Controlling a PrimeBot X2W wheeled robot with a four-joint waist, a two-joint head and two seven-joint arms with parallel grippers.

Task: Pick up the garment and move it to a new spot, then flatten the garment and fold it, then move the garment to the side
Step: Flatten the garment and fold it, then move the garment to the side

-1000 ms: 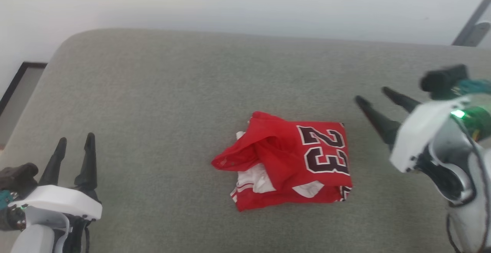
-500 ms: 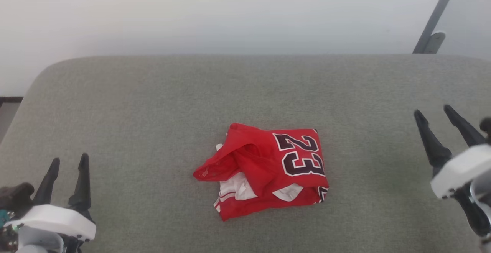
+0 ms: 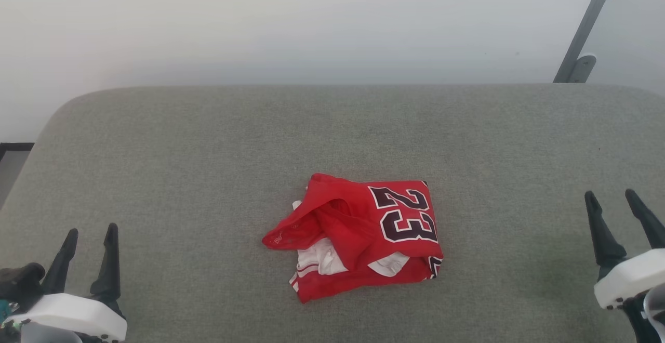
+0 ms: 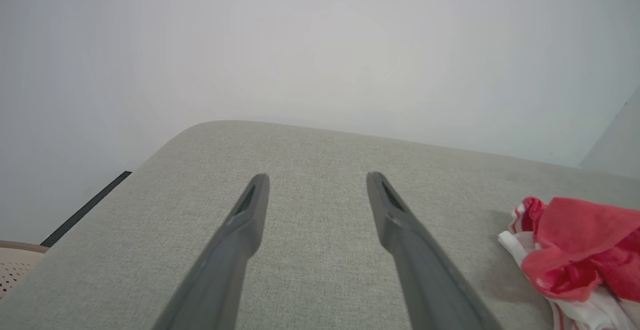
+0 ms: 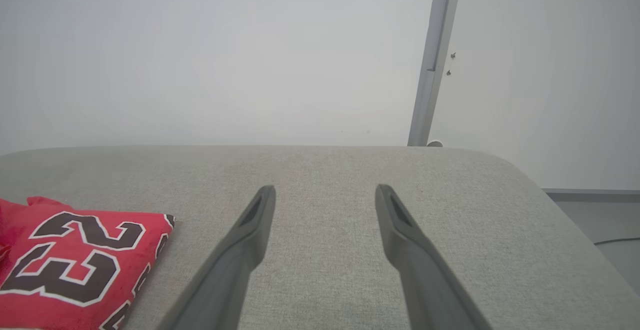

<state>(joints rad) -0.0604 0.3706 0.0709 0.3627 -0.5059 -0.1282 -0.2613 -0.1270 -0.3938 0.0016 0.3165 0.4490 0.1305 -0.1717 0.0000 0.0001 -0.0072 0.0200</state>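
Both stood wide open and empty: the left gripper [image 3: 89,230] and right gripper [image 3: 610,194] flanked the crumpled red jersey [image 3: 358,236] on the tabletop [image 3: 208,150], well apart (neither clearly nearer), its long axis crosswise.

"23" in black, white-outlined digits on the red garment [image 3: 358,234], toward its right half. No other readable text.

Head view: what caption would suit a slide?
Rumpled red number-23 jersey on grey fabric surface, left fingers and right fingers open alongside.
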